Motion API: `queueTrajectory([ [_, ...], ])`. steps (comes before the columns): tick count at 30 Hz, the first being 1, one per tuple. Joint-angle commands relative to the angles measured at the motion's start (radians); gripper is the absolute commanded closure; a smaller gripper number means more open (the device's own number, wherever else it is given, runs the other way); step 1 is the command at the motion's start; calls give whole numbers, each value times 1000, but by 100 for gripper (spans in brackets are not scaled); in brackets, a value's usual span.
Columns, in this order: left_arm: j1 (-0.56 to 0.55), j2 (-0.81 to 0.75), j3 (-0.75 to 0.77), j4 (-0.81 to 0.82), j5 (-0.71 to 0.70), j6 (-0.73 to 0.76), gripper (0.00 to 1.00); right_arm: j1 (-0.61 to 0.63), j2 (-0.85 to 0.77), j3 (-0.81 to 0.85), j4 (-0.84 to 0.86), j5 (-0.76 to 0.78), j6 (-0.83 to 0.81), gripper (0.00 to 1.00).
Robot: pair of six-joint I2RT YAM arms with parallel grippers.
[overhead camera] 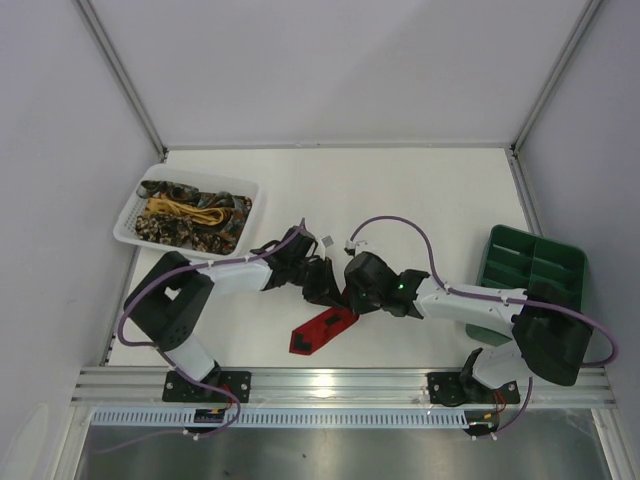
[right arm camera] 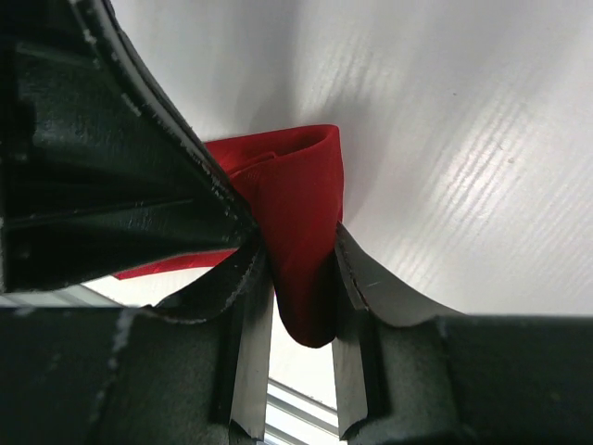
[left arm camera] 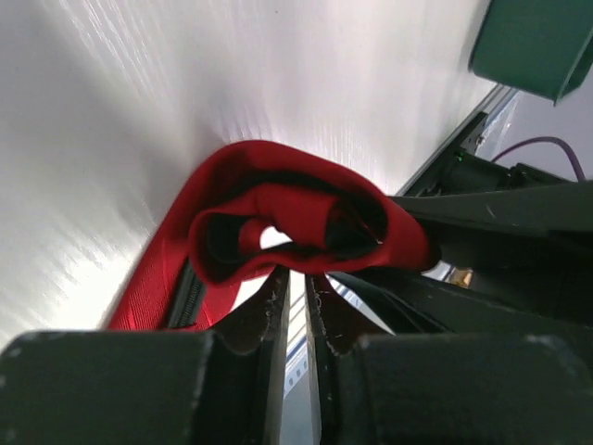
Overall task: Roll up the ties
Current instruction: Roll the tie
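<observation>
Right gripper [right arm camera: 298,236]: pinches a fold of the red tie [overhead camera: 322,328] between its two fingers, the cloth filling the gap between them.
Left gripper [left arm camera: 296,278]: jaws almost pressed together, with only a thin slit between them. The tie's coil sits right at their tips, and it cannot be told whether any cloth is nipped.
Tie's place: on the desk [overhead camera: 420,200] close to its near edge, about midway left to right, between the two arms.
Tie's shape: one end is wound into a loose coil with dark backing showing inside. The pointed end lies flat, trailing to the near left.
Meeting point: both grippers come together at the coil, one from the left, one from the right.
Other ties [overhead camera: 190,215]: brown-gold patterned and yellow, heaped in the white mesh basket [overhead camera: 135,207] at the far left, well apart from the red one.
Green tray [overhead camera: 530,262]: at the right edge of the desk, divided into compartments.
</observation>
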Motion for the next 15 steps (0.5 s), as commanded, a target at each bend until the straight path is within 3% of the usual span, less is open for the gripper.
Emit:
queueTrajectory([
  [1, -3, 34, 60, 12, 31, -24, 85, -13, -32, -7, 45, -37, 22, 100],
  [8, -23, -27, 35, -45, 20, -28, 85, -57, -44, -20, 67, -57, 21, 100],
  [15, -31, -1, -14, 7, 49, -70, 86, -71, -40, -16, 88, -76, 13, 100],
])
